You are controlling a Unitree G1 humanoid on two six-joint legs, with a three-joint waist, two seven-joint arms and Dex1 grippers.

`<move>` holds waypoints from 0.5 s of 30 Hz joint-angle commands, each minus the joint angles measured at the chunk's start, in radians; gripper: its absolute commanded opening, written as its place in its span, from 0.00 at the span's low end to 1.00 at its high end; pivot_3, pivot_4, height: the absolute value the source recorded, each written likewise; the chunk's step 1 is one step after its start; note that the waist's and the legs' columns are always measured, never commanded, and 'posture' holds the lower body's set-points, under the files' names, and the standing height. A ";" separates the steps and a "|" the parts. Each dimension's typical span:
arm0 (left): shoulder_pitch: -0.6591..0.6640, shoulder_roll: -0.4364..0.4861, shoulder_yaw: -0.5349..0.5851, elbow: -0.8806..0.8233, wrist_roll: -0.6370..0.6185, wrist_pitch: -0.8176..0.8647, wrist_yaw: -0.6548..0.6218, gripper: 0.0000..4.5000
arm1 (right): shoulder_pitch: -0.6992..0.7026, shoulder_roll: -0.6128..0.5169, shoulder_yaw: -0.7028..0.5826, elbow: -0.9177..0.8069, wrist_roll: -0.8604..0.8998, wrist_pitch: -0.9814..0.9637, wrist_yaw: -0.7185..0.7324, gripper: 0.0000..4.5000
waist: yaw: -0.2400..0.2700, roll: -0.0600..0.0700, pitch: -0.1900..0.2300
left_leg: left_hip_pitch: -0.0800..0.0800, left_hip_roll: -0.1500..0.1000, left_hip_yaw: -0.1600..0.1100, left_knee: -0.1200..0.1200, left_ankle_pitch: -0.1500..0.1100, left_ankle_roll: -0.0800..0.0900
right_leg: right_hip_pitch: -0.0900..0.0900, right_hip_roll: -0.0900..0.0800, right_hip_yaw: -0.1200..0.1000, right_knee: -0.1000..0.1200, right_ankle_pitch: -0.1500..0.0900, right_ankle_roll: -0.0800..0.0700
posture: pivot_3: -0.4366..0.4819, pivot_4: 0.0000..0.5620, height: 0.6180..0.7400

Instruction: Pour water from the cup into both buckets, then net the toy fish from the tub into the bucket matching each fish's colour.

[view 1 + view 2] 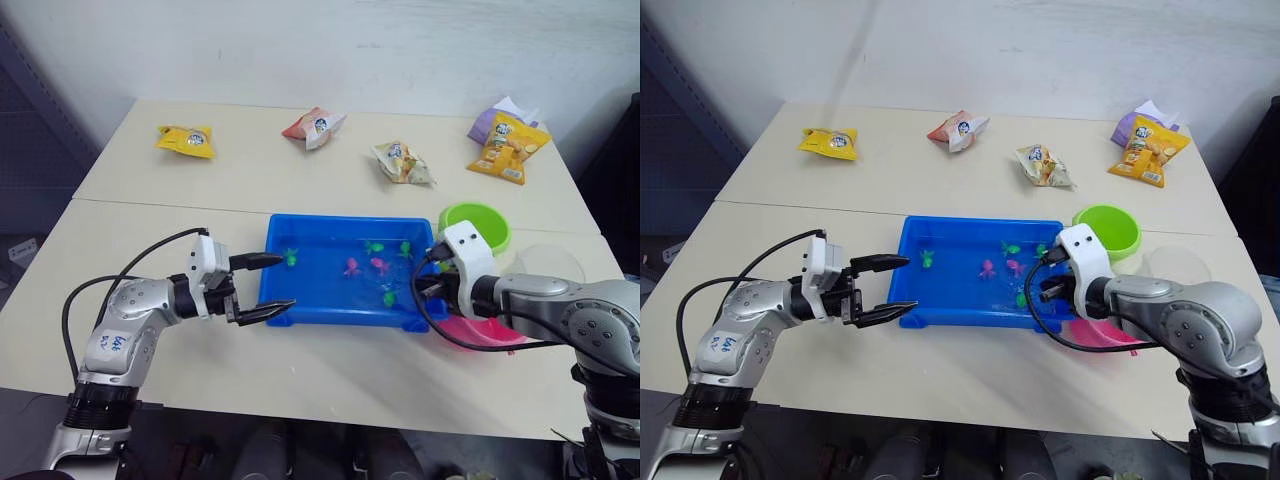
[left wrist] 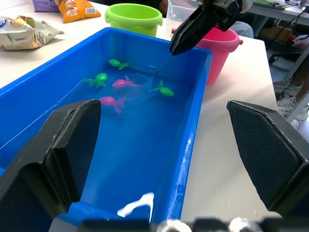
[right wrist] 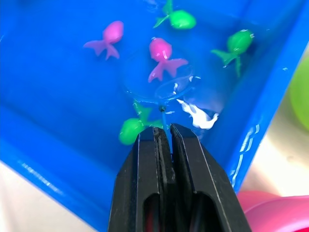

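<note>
The blue tub (image 1: 340,221) holds water and several toy fish, such as a pink one (image 1: 352,267) and a green one (image 1: 291,257). My right gripper (image 1: 432,288) is at the tub's right end, shut on the net's thin handle. The net's hoop (image 3: 163,94) is dipped in the water beside a pink fish (image 3: 161,54) and a green fish (image 3: 131,129). My left gripper (image 1: 276,284) is open, its fingers at the tub's left end. The green bucket (image 1: 476,225) and the pink bucket (image 1: 482,333) stand right of the tub, with the clear cup (image 1: 546,262) beyond them.
Snack bags lie along the far table: yellow (image 1: 186,140), red-white (image 1: 314,126), pale (image 1: 402,162), orange (image 1: 510,146) and purple (image 1: 491,122). A seam (image 1: 170,205) runs between the two tabletops. The table's front edge lies some way below the tub.
</note>
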 commanded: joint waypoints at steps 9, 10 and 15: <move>-0.012 0.020 0.020 -0.013 -0.004 -0.009 -0.016 1.00 | 0.085 -0.026 -0.076 -0.117 -0.095 -0.139 0.140 0.00 | 0.001 0.000 0.000 | 0.000 0.000 0.000 -0.001 0.000 0.000 | 0.000 0.000 0.000 -0.001 0.000 0.000 | 0.48 0.27 1.00; -0.012 0.021 0.020 -0.011 -0.004 -0.010 -0.017 1.00 | 0.092 -0.028 -0.077 -0.121 -0.105 -0.153 0.150 0.00 | 0.000 0.000 0.000 | 0.000 0.000 0.000 0.000 0.000 0.000 | 0.000 0.000 0.000 -0.001 0.000 0.000 | 0.48 0.27 1.00; -0.014 0.024 0.019 -0.001 -0.001 -0.019 -0.026 1.00 | 0.144 -0.053 -0.100 -0.164 -0.151 -0.230 0.218 0.00 | 0.001 0.000 0.000 | 0.000 0.000 0.000 -0.001 0.000 0.000 | 0.000 0.000 0.000 -0.001 0.000 0.000 | 0.48 0.27 1.00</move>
